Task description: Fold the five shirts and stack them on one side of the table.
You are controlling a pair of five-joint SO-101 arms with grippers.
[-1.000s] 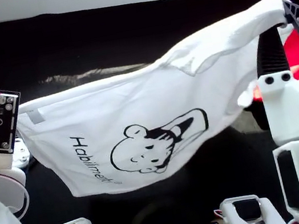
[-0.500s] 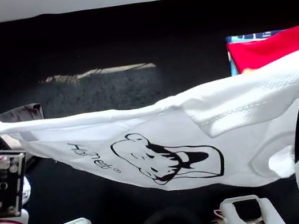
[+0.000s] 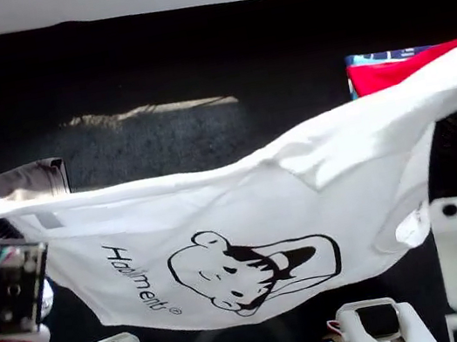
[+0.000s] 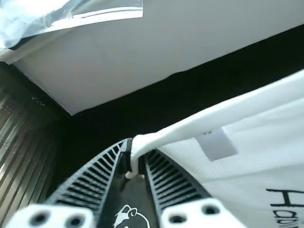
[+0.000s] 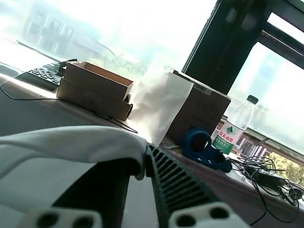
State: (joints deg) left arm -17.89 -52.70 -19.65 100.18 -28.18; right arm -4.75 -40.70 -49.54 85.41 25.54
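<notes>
Shirt-spreading is the step in hand, I judge: my left gripper (image 4: 136, 159) is closed tight on one corner of the white shirt (image 3: 246, 221), which hangs stretched in the air above the table (image 3: 192, 62), and my right gripper (image 5: 141, 164) is pinched on the opposite corner. Next I should lower it flat, without slack. A dark garment (image 3: 30, 177) lies at the left; the folded red shirt (image 3: 410, 70) at the right could get covered.
</notes>
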